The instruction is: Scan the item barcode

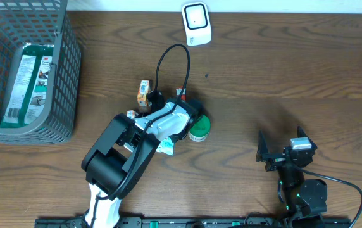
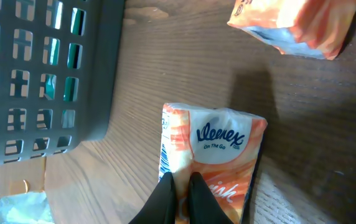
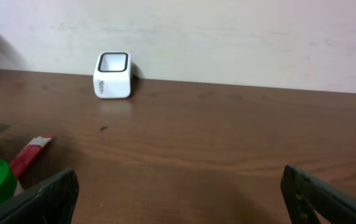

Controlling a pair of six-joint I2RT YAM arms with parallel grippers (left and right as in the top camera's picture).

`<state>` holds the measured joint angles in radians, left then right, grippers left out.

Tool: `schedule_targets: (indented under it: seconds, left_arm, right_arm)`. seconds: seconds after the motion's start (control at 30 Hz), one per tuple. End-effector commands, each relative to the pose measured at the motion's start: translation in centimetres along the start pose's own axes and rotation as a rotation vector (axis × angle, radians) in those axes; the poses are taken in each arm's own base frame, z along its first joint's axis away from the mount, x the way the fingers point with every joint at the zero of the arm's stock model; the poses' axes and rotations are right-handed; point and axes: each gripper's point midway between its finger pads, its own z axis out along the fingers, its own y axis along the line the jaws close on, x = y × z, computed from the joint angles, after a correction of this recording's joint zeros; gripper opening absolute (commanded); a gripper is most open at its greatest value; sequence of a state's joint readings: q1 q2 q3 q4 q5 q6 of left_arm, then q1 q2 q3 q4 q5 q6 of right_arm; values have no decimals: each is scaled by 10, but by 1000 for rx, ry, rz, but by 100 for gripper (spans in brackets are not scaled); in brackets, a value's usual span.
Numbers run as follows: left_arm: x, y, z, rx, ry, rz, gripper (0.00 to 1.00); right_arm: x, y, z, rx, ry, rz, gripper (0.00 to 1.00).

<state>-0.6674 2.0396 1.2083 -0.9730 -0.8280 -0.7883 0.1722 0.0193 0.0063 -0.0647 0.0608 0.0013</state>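
The table (image 1: 295, 63) is dark brown wood with lines in it, and behind it in the right wrist view is a plain pale wall (image 3: 228, 31). At the far left stands a grey mesh basket (image 1: 67, 76). A green and white packet (image 1: 26, 82) lies inside it, with a red mark that looks like 3M; the small words on it cannot be read. Near the middle, the left gripper (image 2: 180, 179) has its two black fingers squeezed tight together on the edge of an orange tissue pack (image 2: 218, 152). The pack lies on the table just beside the basket, and it says "Kleenex" and "On The Go" in blue. A second orange pack (image 2: 290, 25) lies a bit apart from it. Next to the arm sits a tub with a green lid (image 1: 200, 130). The white barcode scanner (image 1: 195, 23) stands at the back edge of the table, well apart from the held pack. On the right, the right gripper (image 3: 179, 171) has its fingers spread wide and holds nothing.
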Motion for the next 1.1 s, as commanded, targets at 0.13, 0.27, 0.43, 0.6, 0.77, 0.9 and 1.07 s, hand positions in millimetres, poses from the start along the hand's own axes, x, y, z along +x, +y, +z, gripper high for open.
schedule_targets:
  seconds: [0.13,0.27,0.43,0.6,0.77,0.9,1.07]
  left_arm:
    - [3,-12,-5,84,71,-26,9]
    - [2,-11,-7,93,70,-34,14]
    - [-5,-5,-15,116,53,-65,27]
    - [-16,7,-28,155,19,-122,33]
    - [-30,20,-44,207,-27,-197,40]
    - [-44,35,-56,271,-41,-191,45]
    - [-92,94,-83,439,-33,-296,55]
  right_arm:
    - [1,-3,0,14,3,17,99]
    - [1,-3,0,14,3,17,99]
    - [1,-3,0,14,3,17,99]
    - [1,-3,0,14,3,17,99]
    - [1,-3,0,14,3,17,99]
    - [1,-3,0,13,3,17,99]
    - [1,-3,0,14,3,17,99]
